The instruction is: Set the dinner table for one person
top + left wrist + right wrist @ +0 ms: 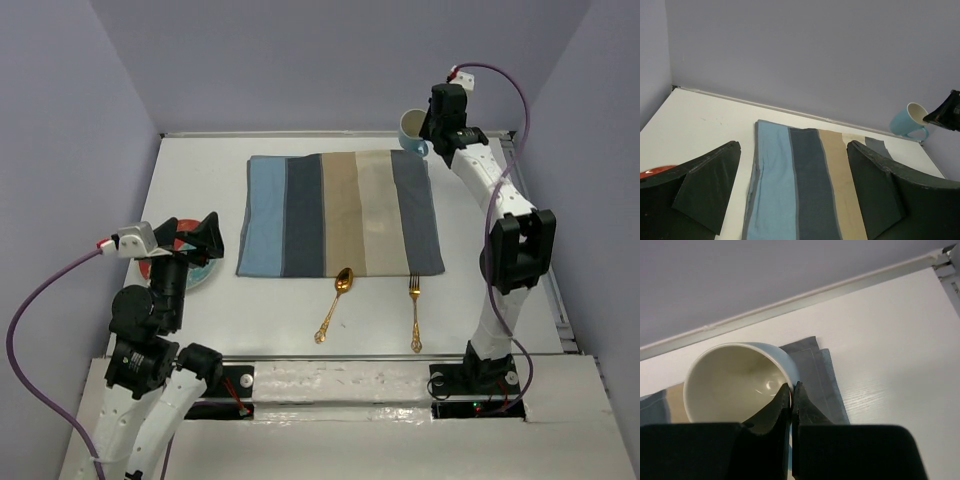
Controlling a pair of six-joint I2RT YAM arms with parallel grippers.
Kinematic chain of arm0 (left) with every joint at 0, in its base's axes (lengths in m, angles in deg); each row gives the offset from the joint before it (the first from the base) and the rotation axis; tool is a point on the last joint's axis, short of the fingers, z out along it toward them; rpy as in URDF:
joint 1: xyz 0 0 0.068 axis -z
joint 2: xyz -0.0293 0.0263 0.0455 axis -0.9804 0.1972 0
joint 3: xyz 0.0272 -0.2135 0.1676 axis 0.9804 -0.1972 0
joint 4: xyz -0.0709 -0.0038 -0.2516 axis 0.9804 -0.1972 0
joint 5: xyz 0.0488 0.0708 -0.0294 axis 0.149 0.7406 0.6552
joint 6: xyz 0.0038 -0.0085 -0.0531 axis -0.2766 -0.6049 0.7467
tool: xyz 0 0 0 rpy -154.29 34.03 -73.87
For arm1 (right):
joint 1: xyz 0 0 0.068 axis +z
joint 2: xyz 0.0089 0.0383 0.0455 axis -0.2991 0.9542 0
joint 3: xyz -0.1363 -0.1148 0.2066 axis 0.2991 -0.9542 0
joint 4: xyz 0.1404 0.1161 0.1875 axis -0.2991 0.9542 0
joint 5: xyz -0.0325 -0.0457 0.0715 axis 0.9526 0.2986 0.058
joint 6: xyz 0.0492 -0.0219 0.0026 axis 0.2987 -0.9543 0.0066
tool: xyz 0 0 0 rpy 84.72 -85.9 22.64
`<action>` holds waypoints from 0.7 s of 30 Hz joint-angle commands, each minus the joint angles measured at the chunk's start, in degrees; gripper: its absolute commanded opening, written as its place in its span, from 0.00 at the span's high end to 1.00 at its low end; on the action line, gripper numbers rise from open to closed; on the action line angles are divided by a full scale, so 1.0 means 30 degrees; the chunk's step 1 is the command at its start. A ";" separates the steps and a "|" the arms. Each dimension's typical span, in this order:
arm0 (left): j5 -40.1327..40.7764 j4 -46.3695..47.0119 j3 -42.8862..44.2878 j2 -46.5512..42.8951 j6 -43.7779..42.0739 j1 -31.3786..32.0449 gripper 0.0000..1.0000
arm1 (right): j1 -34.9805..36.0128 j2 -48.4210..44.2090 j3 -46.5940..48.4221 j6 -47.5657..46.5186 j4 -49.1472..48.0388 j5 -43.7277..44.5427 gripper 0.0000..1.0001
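A striped placemat (340, 213) lies flat on the white dinner table (200, 165). A gold spoon (334, 303) and a gold fork (415, 311) lie just in front of it. My right gripper (430, 130) is shut on the rim of a light blue mug (411, 129) with a cream inside (735, 382), held above the placemat's far right corner (812, 372). My left gripper (200, 237) is open and empty above a red and teal plate (170, 262) at the left. The mug also shows in the left wrist view (907, 121).
A metal rail (340, 133) runs along the table's far edge below the lilac wall. Another rail (545, 250) borders the right side. The arm bases (330, 385) sit at the near edge.
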 commanded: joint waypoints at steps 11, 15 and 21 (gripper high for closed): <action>-0.0619 0.0981 -0.0153 0.1308 -0.0070 0.0093 0.01 | -0.2028 0.3937 0.3412 0.0568 -0.0753 -0.3238 1.00; -0.0647 0.1010 -0.0152 0.1483 -0.0070 0.0064 0.01 | -0.2207 0.4669 0.3529 0.1124 -0.0753 -0.3882 1.00; -0.0794 0.1039 -0.0153 0.1513 -0.0129 0.0064 0.01 | -0.2382 0.5139 0.3560 0.1506 -0.0753 -0.3825 1.00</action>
